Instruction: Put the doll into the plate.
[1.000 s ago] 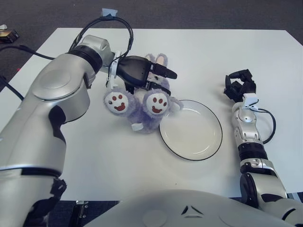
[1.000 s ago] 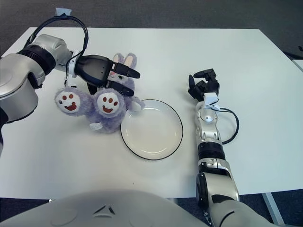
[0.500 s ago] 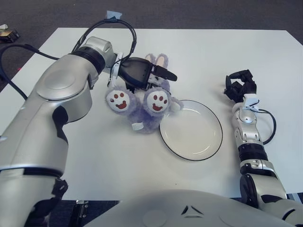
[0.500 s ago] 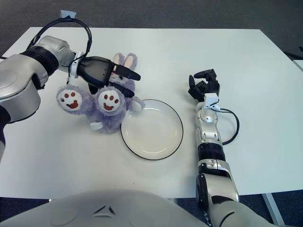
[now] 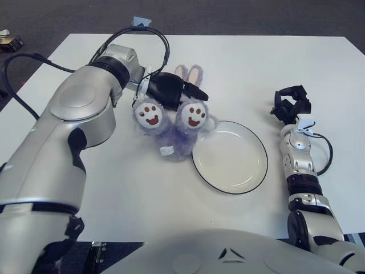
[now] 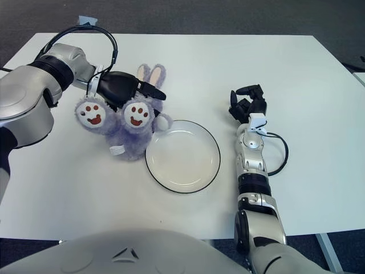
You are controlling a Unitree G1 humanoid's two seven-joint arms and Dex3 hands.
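On the white table (image 5: 171,194), left of centre, the purple bunny doll (image 5: 174,123) sits with its two smiley-faced feet raised toward the camera and its pink-lined ears pointing toward the far edge. A small white tag hangs at its lower front.

Left hand (image 5: 171,90): black, reaching in from the left, positioned on top of the doll just behind the two feet, in front of the ears. Fingers extend forward over the doll's body, one fingertip (image 5: 201,95) jutting out past the right foot. Hand touches the plush; cannot tell from either view whether the fingers actually close around it or only press on top. Black cable loops over the left wrist.

Plate (image 5: 230,157): white with thin dark rim, lying flat on the table to the right of the doll and slightly nearer the robot. Doll's right side comes up to the plate's upper-left rim; body is outside the plate, on the table surface.

Right hand (image 5: 290,103): at the right side of the table, well apart from the plate, fingers curled in, holding nothing. Black cable runs beside the right forearm.
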